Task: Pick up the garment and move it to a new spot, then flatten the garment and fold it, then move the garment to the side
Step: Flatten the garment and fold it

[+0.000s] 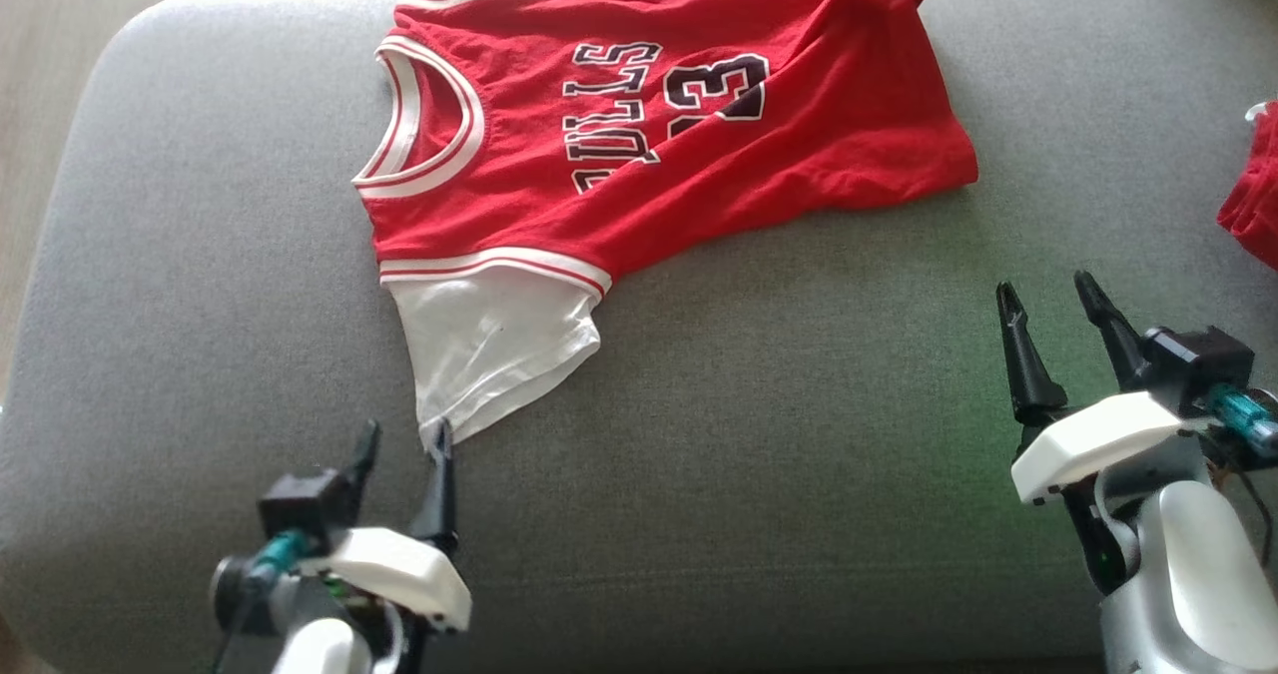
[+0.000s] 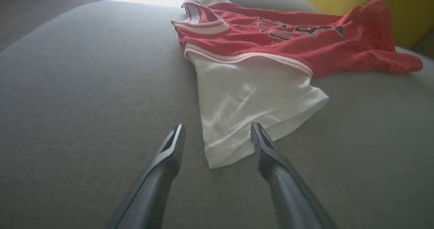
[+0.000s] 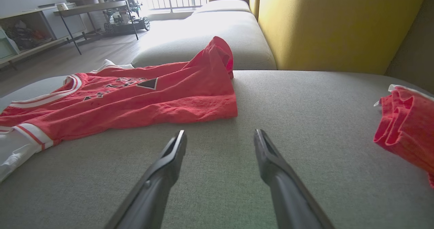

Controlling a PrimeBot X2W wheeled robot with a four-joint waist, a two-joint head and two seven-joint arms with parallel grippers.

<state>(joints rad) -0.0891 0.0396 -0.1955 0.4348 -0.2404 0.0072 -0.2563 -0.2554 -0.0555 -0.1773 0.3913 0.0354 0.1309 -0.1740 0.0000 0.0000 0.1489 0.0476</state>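
Now the jersey [image 1: 659,145] is lying on the sofa [image 1: 749,474], and both grippers are waiting open

The jersey is lying nearly flat on the far half of the grey seat, with the neck hole pointing to the robot's left and the hem [image 1: 944,135] to its right. Its white sleeve [image 1: 494,354] is reaching toward the robot. I am judging it as thin, light and very soft. It is going to sag and bunch when lifted, and one layer may be slipping away from the other, so the fingers should be pinching both layers together. The far hem corner is standing up in a small peak, so the flattening is not yet done. Good places for taking hold are, I think, the sleeve end or the striped shoulder on the left side, and the near hem corner on the right side.

The left gripper [image 1: 406,429] is standing fully open and is holding nothing. In the left wrist view the sleeve corner is lying between its fingers. One finger [image 2: 262,144] is overlapping the sleeve edge there, but I cannot tell if it is touching. The right gripper [image 1: 1044,287] is also wide open and empty, hovering over bare seat, apart from the hem. Another red cloth [image 1: 1253,195] is lying at the far right, well apart from the jersey.
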